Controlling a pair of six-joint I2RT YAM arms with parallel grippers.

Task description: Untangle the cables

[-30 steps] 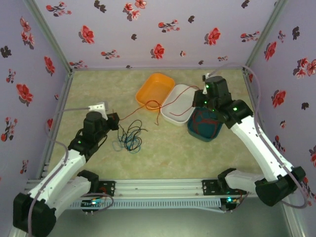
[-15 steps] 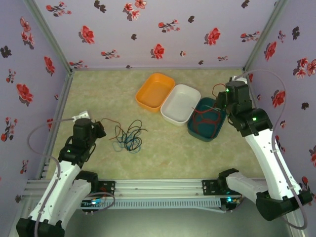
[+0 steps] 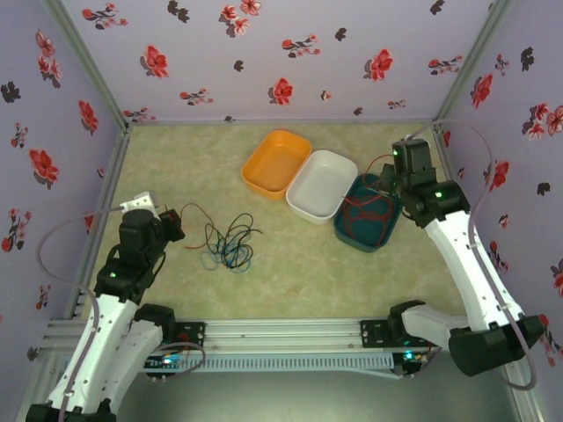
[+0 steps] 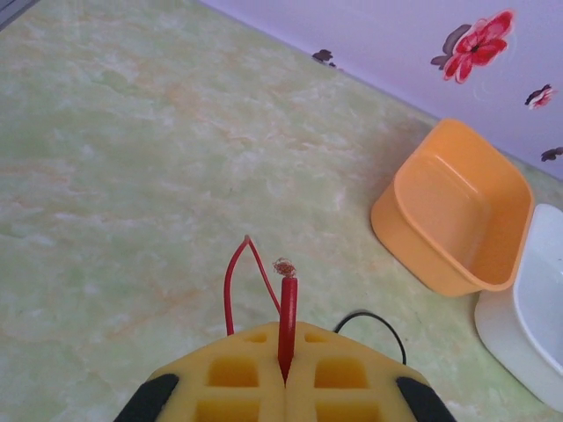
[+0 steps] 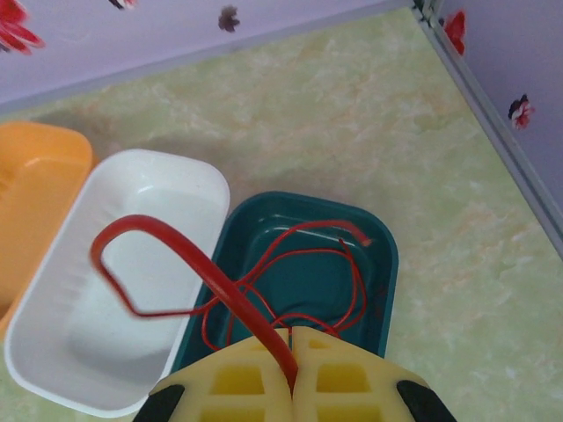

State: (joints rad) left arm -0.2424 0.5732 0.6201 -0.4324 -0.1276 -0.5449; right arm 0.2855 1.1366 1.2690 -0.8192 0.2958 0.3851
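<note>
Both arms have shifted since a second ago: the left one has pulled back toward the left wall, away from the pile, and the right one has swung away from above the tubs toward the far right corner.

On the left, the left claw (image 3: 176, 220) (image 4: 286, 338) is clenched on the left red cable (image 3: 195, 214) (image 4: 287, 316). Its frayed tip sticks up from between the yellow pads. This cable runs right, toward the tangle of cables (image 3: 229, 246), a loose heap of blue and black loops lying on the table (image 3: 176, 158) near the middle. A black cable (image 4: 378, 321) curls just beside the claw.

Farther back and to the right sit three tubs in a row, touching side to side. First is the orange tub (image 3: 277, 163) (image 4: 449, 211), then the white tub (image 3: 321, 185) (image 5: 132, 264), then the teal tub (image 3: 362, 246) (image 5: 387, 255).

The right red cable (image 3: 365, 211) (image 5: 308, 255) lies in loops inside the teal tub. One end rises to the right claw (image 3: 384, 180) (image 5: 292, 352), which is squeezed tight on it at the tub's far right side. In the right wrist view a bend of it arches in front of the white tub.
</note>
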